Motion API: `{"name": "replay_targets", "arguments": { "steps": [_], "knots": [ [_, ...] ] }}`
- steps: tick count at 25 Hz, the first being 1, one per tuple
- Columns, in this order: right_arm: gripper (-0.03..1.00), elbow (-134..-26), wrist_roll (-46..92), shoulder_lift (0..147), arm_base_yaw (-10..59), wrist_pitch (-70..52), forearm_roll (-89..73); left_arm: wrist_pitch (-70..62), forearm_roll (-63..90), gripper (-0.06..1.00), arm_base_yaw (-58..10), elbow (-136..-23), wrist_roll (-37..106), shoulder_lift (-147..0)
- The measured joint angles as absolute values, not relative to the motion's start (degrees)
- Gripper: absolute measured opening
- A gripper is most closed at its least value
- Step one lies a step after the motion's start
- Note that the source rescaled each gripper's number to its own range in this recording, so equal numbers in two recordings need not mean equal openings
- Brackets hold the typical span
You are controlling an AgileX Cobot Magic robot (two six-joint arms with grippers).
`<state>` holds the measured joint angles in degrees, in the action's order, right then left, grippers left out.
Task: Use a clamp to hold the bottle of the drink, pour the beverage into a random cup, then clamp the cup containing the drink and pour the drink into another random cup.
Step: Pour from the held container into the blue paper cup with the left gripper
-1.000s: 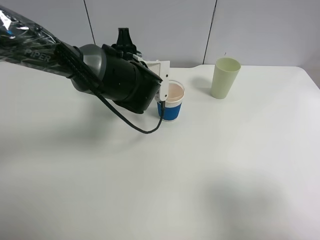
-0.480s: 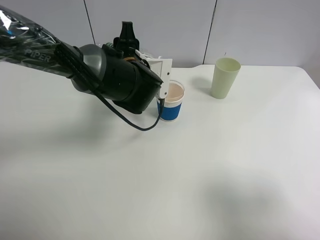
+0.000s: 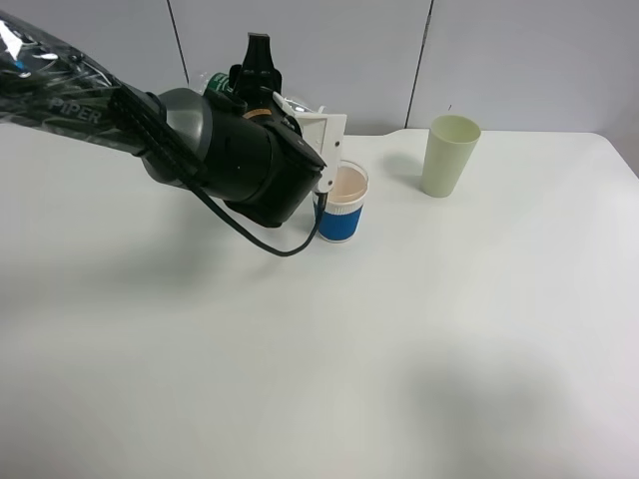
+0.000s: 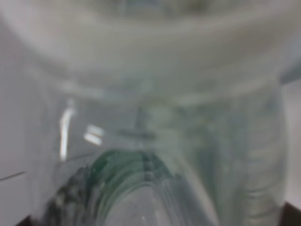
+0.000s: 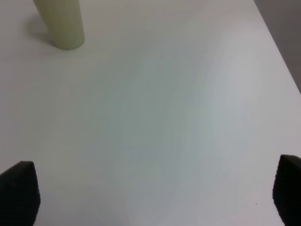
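My left gripper (image 3: 259, 58) is shut on a clear bottle (image 3: 216, 84) with a green label, held just behind and left of a blue paper cup (image 3: 338, 220). The cup has a white rim and holds a pale pinkish drink. The bottle (image 4: 150, 141) fills the left wrist view, close and blurred. A pale green cup (image 3: 447, 155) stands upright at the back right; it also shows in the right wrist view (image 5: 60, 23). My right gripper (image 5: 150, 195) is open and empty over bare table, out of the exterior view.
The left arm's bulky black wrist (image 3: 240, 160) sits right beside the blue cup, with a cable (image 3: 270, 244) looping low over the white table (image 3: 399, 349). A grey wall panel (image 3: 499, 50) stands behind the table's far edge.
My left gripper has swung upward and back with the bottle; its fingers now stand higher and the bottle's green label has come into view. The cups have not moved.
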<state>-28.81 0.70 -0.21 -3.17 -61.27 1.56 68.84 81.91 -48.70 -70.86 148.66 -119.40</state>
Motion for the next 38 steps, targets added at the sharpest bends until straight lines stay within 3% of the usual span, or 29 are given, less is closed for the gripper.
{"name": "replay_targets", "arguments": {
  "steps": [38],
  "knots": [
    [0.99,-28.81,0.70,-0.21,-3.17,-61.27,1.56,69.22,81.29,0.05,-47.18,-70.86,152.77,-119.40]
  ]
}}
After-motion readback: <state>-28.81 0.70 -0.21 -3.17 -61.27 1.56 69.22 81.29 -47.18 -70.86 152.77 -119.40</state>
